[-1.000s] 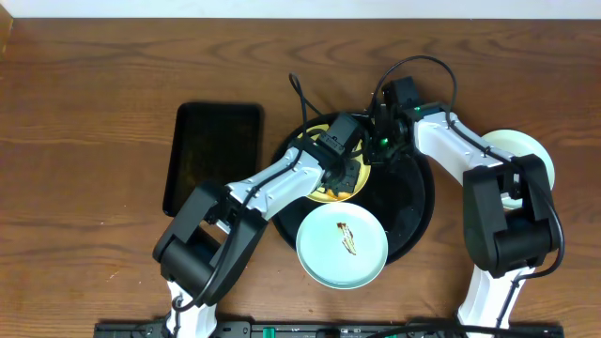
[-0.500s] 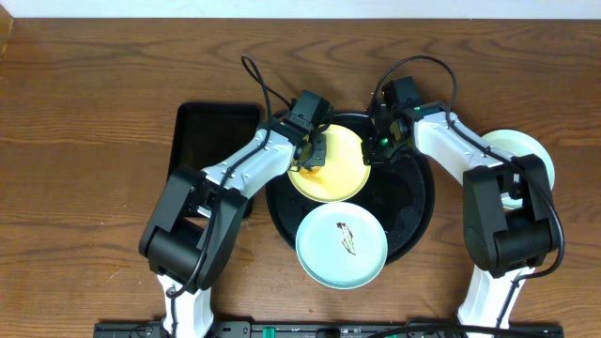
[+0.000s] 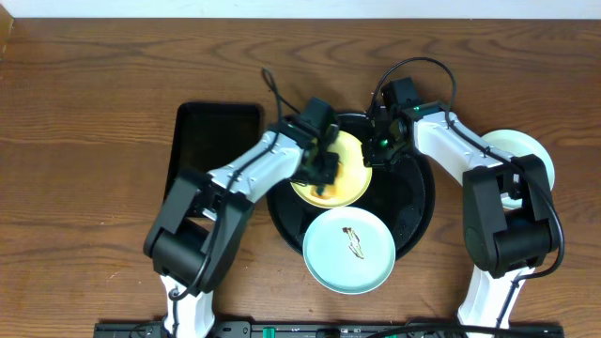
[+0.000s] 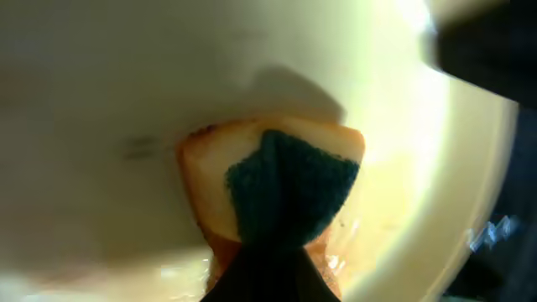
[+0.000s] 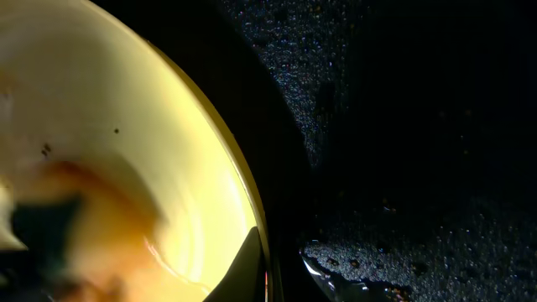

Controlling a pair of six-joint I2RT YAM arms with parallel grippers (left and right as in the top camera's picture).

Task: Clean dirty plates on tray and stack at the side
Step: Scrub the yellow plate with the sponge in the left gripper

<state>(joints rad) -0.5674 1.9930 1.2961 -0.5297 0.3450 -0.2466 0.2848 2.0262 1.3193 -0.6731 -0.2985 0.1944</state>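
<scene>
A pale yellow plate (image 3: 346, 178) lies on the round black tray (image 3: 413, 202). My left gripper (image 3: 321, 167) is shut on a yellow sponge with a green scrub pad (image 4: 281, 180) and presses it on the yellow plate (image 4: 101, 75). My right gripper (image 3: 374, 153) is shut on that plate's right rim (image 5: 239, 180), one finger inside and one outside. A mint-blue plate (image 3: 348, 250) with a brown smear lies over the tray's front rim. A pale plate (image 3: 519, 148) sits on the table at the right, partly under my right arm.
A black rectangular tray (image 3: 214, 155) stands left of the round tray. The round tray's surface (image 5: 403, 126) is wet and speckled. Both arms cross over the round tray's back half.
My left gripper swept the sponge left across the yellow plate, then back right and forward. The mint-blue plate shifted slightly right and forward. My right gripper stayed put.
</scene>
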